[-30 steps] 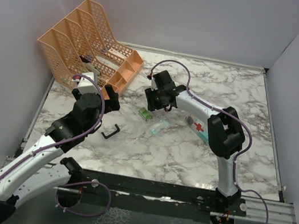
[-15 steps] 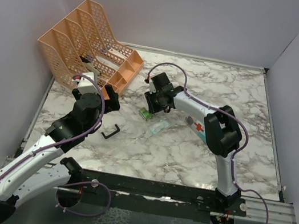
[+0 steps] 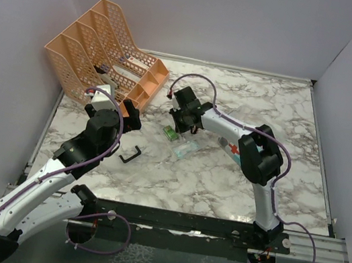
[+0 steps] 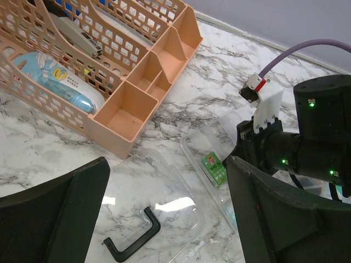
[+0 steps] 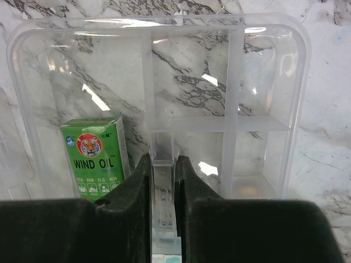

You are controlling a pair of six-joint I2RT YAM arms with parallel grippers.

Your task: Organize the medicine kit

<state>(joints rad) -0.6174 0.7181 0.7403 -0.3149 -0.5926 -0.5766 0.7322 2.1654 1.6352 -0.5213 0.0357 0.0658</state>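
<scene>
Two hands to log. States? asks the first observer.

Second: Right hand (image 5: pixel 163 164) narrow, pinched on an inner divider of the medicine kit (image 5: pixel 159 21), a small clear plastic rectangular box with dividers. Box lies open-topped and flat on the marble-patterned desk (image 3: pixel 221 187), near the front end of the peach mesh file rack (image 3: pixel 101 50). Left hand (image 3: pixel 130 115) wide, holding nothing, hovering beside the rack.

First: Handling?

Second: Judged light and thin-walled. Glossy plastic, so likely slippery and apt to flex or slide on the smooth desk. A wall or divider looks the sensible hold, though a pinch at one edge may tip the box and shift its loose contents. Black U-shaped plastic handle (image 3: pixel 131 155) lies detached, apart from the box; no hold there.

First: Writing?

Second: Small green cardboard carton (image 5: pixel 96 156) in the compartment left of the pinched divider, right wrist view. Reads "WIND OIL" under a round tiger emblem; finer print below illegible. Red cross mark (image 3: pixel 233 147) shows under the right forearm; what carries it cannot be told.
</scene>
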